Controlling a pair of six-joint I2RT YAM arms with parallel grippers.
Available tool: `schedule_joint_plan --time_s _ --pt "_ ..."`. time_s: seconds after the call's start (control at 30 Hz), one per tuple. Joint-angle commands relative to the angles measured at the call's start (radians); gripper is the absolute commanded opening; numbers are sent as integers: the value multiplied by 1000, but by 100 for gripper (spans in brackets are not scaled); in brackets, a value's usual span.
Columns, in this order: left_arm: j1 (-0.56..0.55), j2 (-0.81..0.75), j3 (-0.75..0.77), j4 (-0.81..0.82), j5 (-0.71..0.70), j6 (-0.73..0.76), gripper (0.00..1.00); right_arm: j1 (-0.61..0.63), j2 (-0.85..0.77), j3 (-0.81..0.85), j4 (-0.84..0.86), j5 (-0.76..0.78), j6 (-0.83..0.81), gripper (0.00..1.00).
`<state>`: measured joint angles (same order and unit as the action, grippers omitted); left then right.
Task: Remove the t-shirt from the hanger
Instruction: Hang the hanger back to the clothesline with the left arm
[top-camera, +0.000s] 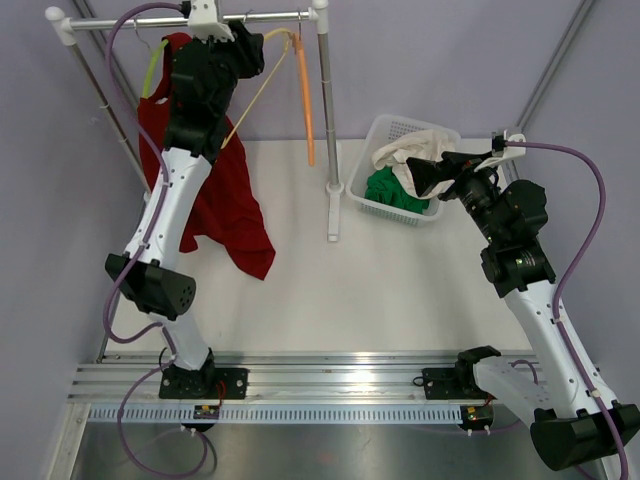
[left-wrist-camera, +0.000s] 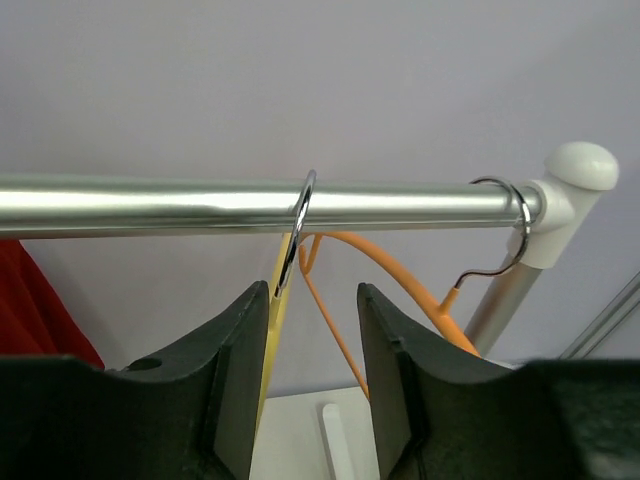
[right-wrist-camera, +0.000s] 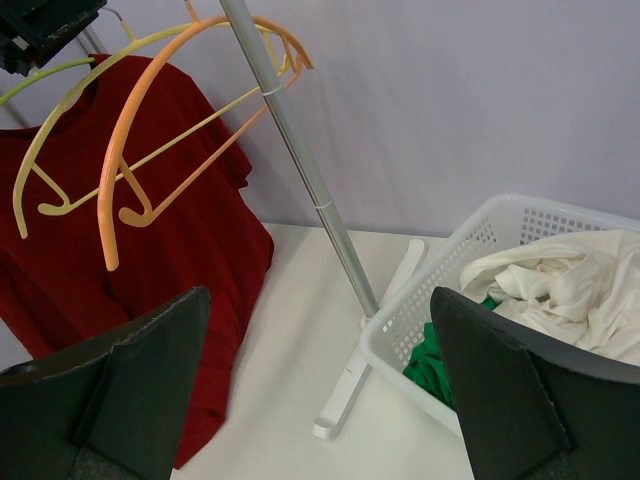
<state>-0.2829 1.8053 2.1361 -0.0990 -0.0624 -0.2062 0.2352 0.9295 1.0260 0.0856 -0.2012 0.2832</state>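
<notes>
The red t-shirt (top-camera: 228, 215) is hanging lengthwise downward from the green hanger (top-camera: 151, 72), just left of and below the left fingers (left-wrist-camera: 235, 380). These are standing partly open around the yellow hanger's hook (left-wrist-camera: 298, 225), gripping nothing. The right fingers (right-wrist-camera: 140, 370) are gaping empty, well apart.

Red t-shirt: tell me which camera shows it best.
The right wrist view: the red t-shirt hangs broad and close, shoulders downward, with only its lower part behind a finger. The top external view shows its full drop, but the left arm crosses it. The left wrist view catches only a red sliver.
</notes>
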Motion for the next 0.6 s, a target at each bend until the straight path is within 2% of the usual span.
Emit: schedule_joint_plan --time_s 0.0,0.17,0.4,0.53,0.57 --pt "4 -72 -24 58 16 1 47 4 -4 -1 43 -12 -6 99" --pt "-1 -127 -62 39 16 -2 54 4 -4 -1 43 -17 -3 99" --pt "-4 -286 -267 81 24 -9 71 3 3 -7 48 -47 13 99" --pt "-4 -360 -320 56 21 -4 85 3 3 -17 63 -70 19 100" --pt "-4 -372 -335 47 21 1 93 3 5 -17 65 -75 22 100"
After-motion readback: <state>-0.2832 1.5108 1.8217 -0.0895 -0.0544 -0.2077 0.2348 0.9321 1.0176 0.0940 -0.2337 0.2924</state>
